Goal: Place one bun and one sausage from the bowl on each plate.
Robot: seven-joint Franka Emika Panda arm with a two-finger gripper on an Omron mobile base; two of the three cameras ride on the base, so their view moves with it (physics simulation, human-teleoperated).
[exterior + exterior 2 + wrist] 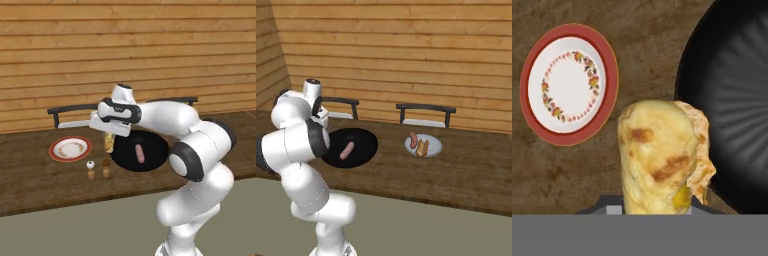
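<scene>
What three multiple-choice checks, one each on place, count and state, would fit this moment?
1. Where is the red-rimmed plate relative to the black bowl, seen from the left base view?
A. To its left
B. On top of it
C. Behind it

2. How many sausages lie in the black bowl?
A. None
B. One
C. Three

3. What is the claw doing?
A. Hanging open
B. Holding a shaker
C. Shut on the bun

Key: 1 A, the plate lies left of the bowl; 2 B, a single sausage lies there; 3 C, the bun sits in the claw above the table.
</scene>
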